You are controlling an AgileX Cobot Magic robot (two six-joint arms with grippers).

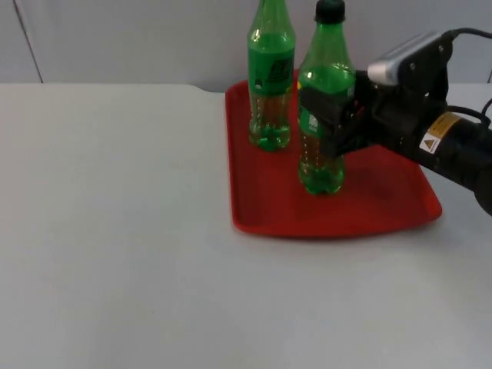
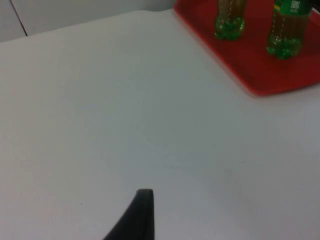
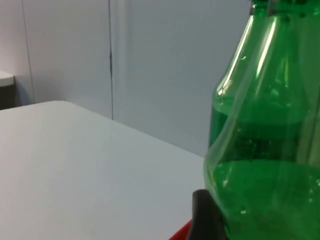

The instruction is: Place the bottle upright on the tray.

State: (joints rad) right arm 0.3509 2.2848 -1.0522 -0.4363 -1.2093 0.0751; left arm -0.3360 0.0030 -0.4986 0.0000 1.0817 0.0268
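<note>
A green bottle with a black cap (image 1: 321,165) stands upright on the red tray (image 1: 346,219). My right gripper (image 1: 324,115) reaches in from the right and is shut on this bottle at its label. Close up in the right wrist view, the held bottle (image 3: 260,170) sits beside a black fingertip (image 3: 202,215). A second green bottle (image 1: 270,77) stands upright near the tray's back left corner. My left gripper (image 2: 141,205) waits over bare table well to the left of the tray (image 2: 260,75), with both bottles (image 2: 230,22) (image 2: 285,37) in its view.
The tray lies at the back right of the white table (image 1: 123,231), close to the grey partition wall (image 1: 138,38). The two bottles stand about a hand's width apart. Wide bare table stretches left of and in front of the tray.
</note>
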